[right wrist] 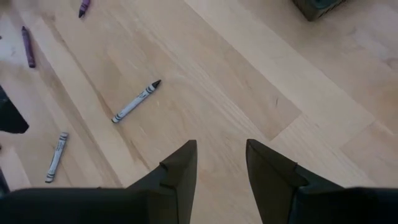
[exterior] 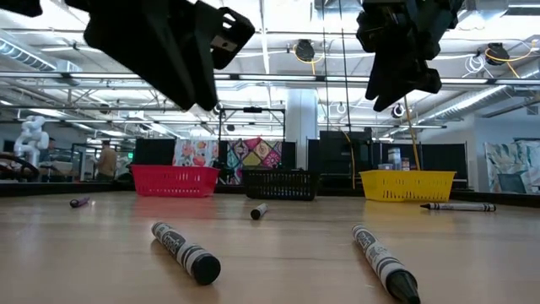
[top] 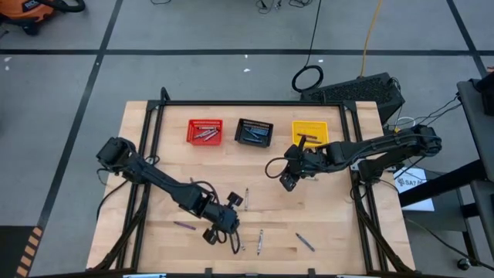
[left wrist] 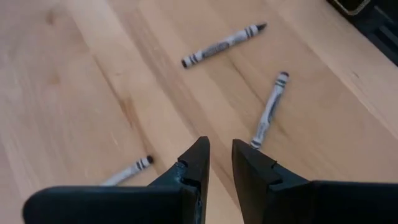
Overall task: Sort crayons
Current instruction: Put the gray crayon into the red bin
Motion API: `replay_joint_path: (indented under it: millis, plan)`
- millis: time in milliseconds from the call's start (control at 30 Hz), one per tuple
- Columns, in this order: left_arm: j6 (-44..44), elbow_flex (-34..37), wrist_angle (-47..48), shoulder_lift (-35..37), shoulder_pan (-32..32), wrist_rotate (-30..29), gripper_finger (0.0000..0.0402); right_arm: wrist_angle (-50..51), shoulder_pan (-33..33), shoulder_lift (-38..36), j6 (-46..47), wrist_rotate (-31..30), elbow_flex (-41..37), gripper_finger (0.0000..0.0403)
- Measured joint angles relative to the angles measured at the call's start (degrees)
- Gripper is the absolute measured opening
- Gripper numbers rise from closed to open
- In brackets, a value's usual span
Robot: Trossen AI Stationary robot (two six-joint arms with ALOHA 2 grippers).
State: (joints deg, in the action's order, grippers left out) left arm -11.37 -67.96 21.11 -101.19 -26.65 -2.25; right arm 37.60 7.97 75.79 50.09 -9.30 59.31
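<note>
The table [top: 154, 154] is pale wood, in a workshop hall. Three baskets [top: 254, 132] line its far edge as sorting bins. The left gripper [top: 224, 222], fingers slightly parted and empty, hovers over loose crayons [top: 261, 241] near the front. The right gripper [top: 289, 179], released, hangs mid-table.

Red basket [top: 204, 131], black basket [top: 254, 132] contents: thin sticks, colours too small to tell from high view. Yellow basket [top: 309, 132] partly covered by right arm. Low view: basket walls hide contents; both arms cut off by top edge, pincers blurred. Left wrist view: grey crayon [left wrist: 127, 170] partly hidden behind left pincer [left wrist: 220, 155]. Right wrist view: purple crayon [right wrist: 83, 7] cut off at picture edge.
</note>
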Motion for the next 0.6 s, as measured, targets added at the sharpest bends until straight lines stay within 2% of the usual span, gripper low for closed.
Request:
replay_joint_path:
  millis: [300,367,600]
  plan:
    - [-8.56,0.05,-3.90,-1.01,-0.99,3.69,0.0066,-0.05,0.00,0.00,-0.06,-0.09,0.00,0.0125]
    - [-8.81,-0.09,-6.93,-1.55,-1.47,3.70,0.0066,-0.06,0.00,0.00,0.13,-0.21,0.00,0.0125]
    - [-8.54,-0.02,-8.29,-3.96,-2.26,3.82,0.0066,-0.09,0.00,0.00,0.22,-1.40,0.00,0.0125]
